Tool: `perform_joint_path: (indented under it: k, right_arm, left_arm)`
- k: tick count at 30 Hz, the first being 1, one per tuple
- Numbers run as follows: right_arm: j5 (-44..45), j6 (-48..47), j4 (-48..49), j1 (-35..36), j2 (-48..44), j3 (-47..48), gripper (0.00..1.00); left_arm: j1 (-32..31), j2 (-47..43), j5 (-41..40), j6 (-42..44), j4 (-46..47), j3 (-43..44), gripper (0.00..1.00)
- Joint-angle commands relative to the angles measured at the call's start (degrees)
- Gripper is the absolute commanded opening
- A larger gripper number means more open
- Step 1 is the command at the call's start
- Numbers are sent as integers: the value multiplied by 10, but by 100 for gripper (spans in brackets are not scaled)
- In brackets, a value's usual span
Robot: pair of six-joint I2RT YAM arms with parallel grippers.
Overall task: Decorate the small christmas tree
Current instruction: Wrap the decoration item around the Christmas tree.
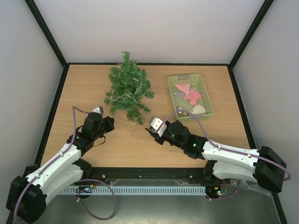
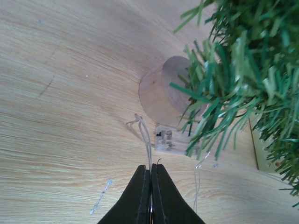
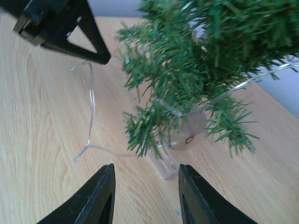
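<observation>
The small christmas tree (image 1: 128, 91) stands upright on the wooden table, tip pointing up, with a thin light wire (image 1: 133, 95) draped over its branches. Its round wooden base (image 2: 163, 91) and a clear battery box (image 2: 168, 140) sit just beyond my left gripper (image 2: 150, 167), which is shut on the thin wire (image 2: 147, 140). My right gripper (image 3: 145, 172) is open just in front of the battery box (image 3: 163, 163) and the base (image 3: 189, 133), holding nothing. From the top camera, the left gripper (image 1: 111, 124) is left of the base and the right gripper (image 1: 149, 127) is to its right.
A pale green basket (image 1: 208, 100) stands right of the tree with pink ornaments (image 1: 191, 96), a silvery one and a white heart (image 1: 199, 109) inside. Loose wire (image 3: 91, 98) loops over the table between the grippers. Black frame posts border the table.
</observation>
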Motion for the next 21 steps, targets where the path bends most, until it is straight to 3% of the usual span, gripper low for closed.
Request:
perform_joint_path:
  k: [1, 6, 13, 21]
  right_arm:
    - [54, 123, 47, -2, -20, -9, 36]
    - [153, 181, 67, -3, -51, -25, 38]
    - [176, 188, 59, -3, -106, -45, 37]
    - [209, 186, 47, -2, -129, -43, 37]
  left_arm:
    - [3, -27, -45, -12, -48, 30, 2]
    - [3, -54, -81, 27, -65, 64, 2]
    - [3, -106, -34, 52, -140, 142, 2]
    - [3, -137, -70, 63, -210, 200, 2]
